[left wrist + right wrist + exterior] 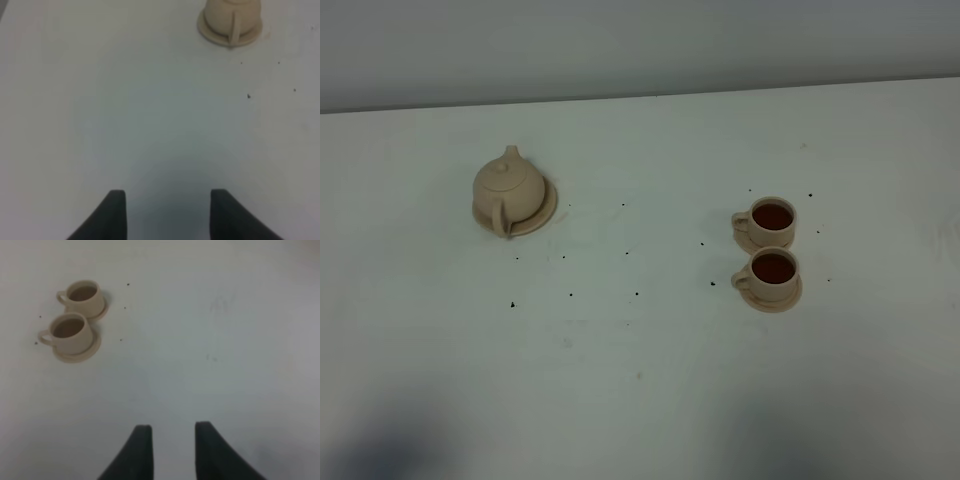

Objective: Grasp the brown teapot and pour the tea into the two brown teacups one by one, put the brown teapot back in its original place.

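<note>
Upright on its wide tan saucer [542, 214], the brown teapot [506, 186] sits on the left of the white surface [640, 380], lid on and loop handle facing the camera side. Well apart on the right, the two brown teacups, far cup [772, 218] and near cup [773, 270], stand just beside each other on small saucers, both holding dark tea, with dark specks scattered between. Neither arm shows in the high view; the left end effector [167, 212] and right end effector [172, 447] each hang spread and empty over bare surface.
</note>
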You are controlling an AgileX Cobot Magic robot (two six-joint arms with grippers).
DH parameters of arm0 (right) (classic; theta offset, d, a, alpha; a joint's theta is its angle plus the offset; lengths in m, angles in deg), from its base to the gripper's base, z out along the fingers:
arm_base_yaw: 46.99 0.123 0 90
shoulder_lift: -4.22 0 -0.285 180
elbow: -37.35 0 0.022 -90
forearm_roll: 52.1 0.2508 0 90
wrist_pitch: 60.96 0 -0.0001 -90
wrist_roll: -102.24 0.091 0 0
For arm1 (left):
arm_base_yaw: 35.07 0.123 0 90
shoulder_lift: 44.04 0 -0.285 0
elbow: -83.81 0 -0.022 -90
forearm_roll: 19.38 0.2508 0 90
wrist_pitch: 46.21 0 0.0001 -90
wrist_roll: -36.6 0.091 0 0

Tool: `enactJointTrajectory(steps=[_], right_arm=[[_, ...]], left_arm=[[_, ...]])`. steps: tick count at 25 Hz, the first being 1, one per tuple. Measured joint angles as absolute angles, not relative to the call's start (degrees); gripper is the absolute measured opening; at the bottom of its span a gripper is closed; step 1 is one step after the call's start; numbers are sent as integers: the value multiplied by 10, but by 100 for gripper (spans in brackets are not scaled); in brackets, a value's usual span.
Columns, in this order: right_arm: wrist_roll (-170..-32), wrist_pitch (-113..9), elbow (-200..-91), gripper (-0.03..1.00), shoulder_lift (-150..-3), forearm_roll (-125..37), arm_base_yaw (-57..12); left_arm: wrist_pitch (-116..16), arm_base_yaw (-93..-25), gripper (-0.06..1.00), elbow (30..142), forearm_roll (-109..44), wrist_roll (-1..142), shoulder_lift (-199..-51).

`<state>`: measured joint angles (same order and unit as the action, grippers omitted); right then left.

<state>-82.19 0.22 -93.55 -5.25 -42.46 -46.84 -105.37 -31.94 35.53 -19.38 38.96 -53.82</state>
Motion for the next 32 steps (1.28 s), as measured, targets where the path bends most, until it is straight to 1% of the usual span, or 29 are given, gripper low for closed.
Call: enactJointTrajectory(steps=[3,32], right_arm=[[-822,2,-936,24,-52,-425,-468],[-822,2,-936,24,-52,-425,-468]], left_arm=[[-1054,-319,43,355,-194,391,-516],[-1055,-319,43,355,-194,393,-514]])
